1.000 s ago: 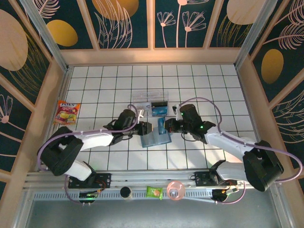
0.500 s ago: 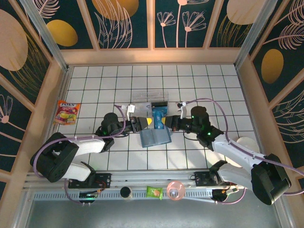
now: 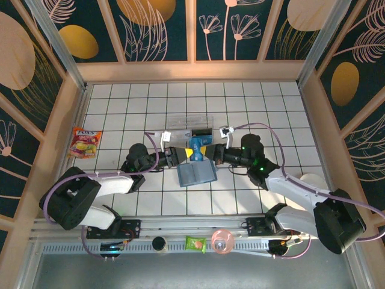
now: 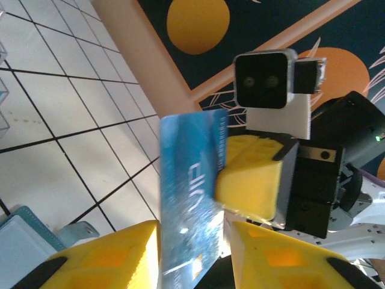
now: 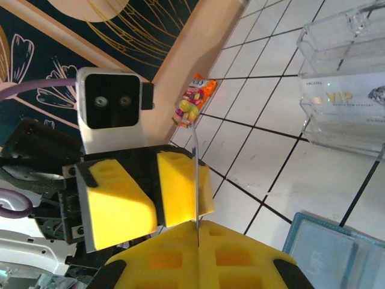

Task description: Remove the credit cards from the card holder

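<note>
Since a second ago both my grippers have come up off the card holder (image 3: 197,173) and moved toward the far side, and the blue credit card (image 3: 198,146) has come out with them. It is now held in the air, no longer at the holder's mouth. Far left, a snack packet (image 3: 84,142) lies well apart and plays no part. My left gripper (image 3: 182,155) points right at the card. In its wrist view the yellow pads stand spread on either side of the card's lower end, with a dark gap on one side, so I read it as straddling, not pinching. The card sits between the two grippers, its face tilted to the left wrist camera. From above its long axis seems to run near-to-far, across the line between the grippers, though I can't fix the tilt. My right gripper (image 3: 210,153) points left. Its pads are pressed together on the card's edge, which shows edge-on in its own view, so the right one carries it. The card holder lies open on the tiles just nearside of the card, between both arms and about equally near each. A clear tray (image 3: 191,125) sits just beyond. My guess is the next move turns on the left pads closing flat on the card, or the right carrying it off alone.
</note>
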You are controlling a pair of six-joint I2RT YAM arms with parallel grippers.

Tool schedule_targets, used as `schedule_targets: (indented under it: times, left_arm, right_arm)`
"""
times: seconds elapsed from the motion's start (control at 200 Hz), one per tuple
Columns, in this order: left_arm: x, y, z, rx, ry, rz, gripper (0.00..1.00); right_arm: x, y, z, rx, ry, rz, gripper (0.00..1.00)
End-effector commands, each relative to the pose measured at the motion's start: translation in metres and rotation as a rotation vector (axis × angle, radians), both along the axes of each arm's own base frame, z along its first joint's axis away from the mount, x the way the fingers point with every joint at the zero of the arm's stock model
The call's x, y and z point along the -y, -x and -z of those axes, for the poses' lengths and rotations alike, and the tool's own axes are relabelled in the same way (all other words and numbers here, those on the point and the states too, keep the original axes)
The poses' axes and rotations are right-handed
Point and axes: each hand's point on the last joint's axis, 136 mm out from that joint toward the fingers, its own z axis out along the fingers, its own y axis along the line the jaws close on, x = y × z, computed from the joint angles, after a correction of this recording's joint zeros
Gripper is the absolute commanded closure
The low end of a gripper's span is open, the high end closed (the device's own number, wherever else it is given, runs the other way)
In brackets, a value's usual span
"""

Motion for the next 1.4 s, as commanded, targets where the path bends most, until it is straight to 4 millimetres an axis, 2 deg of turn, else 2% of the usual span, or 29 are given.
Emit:
schedule_targets:
  times: [0.0, 0.14, 0.29, 0.405, 0.535, 0.666, 0.766, 0.866, 0.921, 1.051, 1.066, 1.091, 1.146, 1.316, 1.391]
  left_arm:
    - [0.002, 0.005, -0.026, 0.062, 0.079, 0.045, 0.67]
    - [0.002, 0.006, -0.027, 0.057, 0.077, 0.045, 0.79]
    - [0.001, 0.005, -0.021, 0.053, 0.052, 0.038, 0.86]
    - [0.002, 0.005, -0.02, 0.049, 0.049, 0.042, 0.86]
    - [0.005, 0.001, -0.016, 0.041, 0.014, 0.041, 1.0]
    - [0.007, -0.008, -0.007, 0.055, -0.092, 0.016, 1.0]
    - [0.006, -0.019, 0.001, 0.088, -0.242, -0.012, 1.0]
    - [0.007, -0.03, 0.002, 0.139, -0.381, -0.015, 1.0]
    - [0.008, -0.035, 0.001, 0.18, -0.449, 0.003, 1.0]
    - [0.01, -0.05, -0.006, 0.324, -0.625, 0.057, 1.0]
    - [0.009, -0.05, -0.002, 0.336, -0.653, 0.068, 1.0]
    - [0.01, -0.057, -0.01, 0.38, -0.682, 0.071, 1.0]
    - [0.01, -0.063, -0.012, 0.439, -0.756, 0.109, 1.0]
    - [0.021, -0.074, -0.03, 0.611, -0.871, 0.276, 1.0]
    - [0.02, -0.083, -0.029, 0.651, -0.957, 0.327, 1.0]
  right_arm:
    - [-0.008, -0.003, -0.016, 0.045, -0.039, -0.008, 1.0]
    - [-0.009, -0.008, -0.009, 0.031, -0.017, 0.013, 1.0]
    - [-0.008, -0.011, -0.01, 0.032, -0.005, 0.032, 1.0]
    - [-0.011, -0.011, -0.01, 0.034, 0.009, 0.023, 1.0]
    - [-0.011, -0.01, -0.005, 0.025, 0.032, 0.03, 1.0]
    - [0.011, -0.02, 0.003, 0.022, 0.118, 0.153, 0.86]
    - [0.045, -0.034, 0.015, 0.011, 0.245, 0.329, 0.85]
    - [0.075, -0.037, 0.021, 0.003, 0.326, 0.459, 0.85]
    - [0.085, -0.035, 0.02, 0.007, 0.329, 0.496, 0.85]
    - [0.097, -0.029, 0.022, -0.006, 0.323, 0.526, 0.85]
    - [0.097, -0.028, 0.022, -0.007, 0.325, 0.526, 0.85]
    - [0.099, -0.028, 0.023, -0.012, 0.327, 0.531, 0.85]
    - [0.102, -0.026, 0.025, -0.017, 0.333, 0.536, 0.86]
    - [0.11, -0.024, 0.03, -0.032, 0.35, 0.554, 0.86]
    - [0.113, -0.024, 0.034, -0.044, 0.358, 0.558, 0.86]
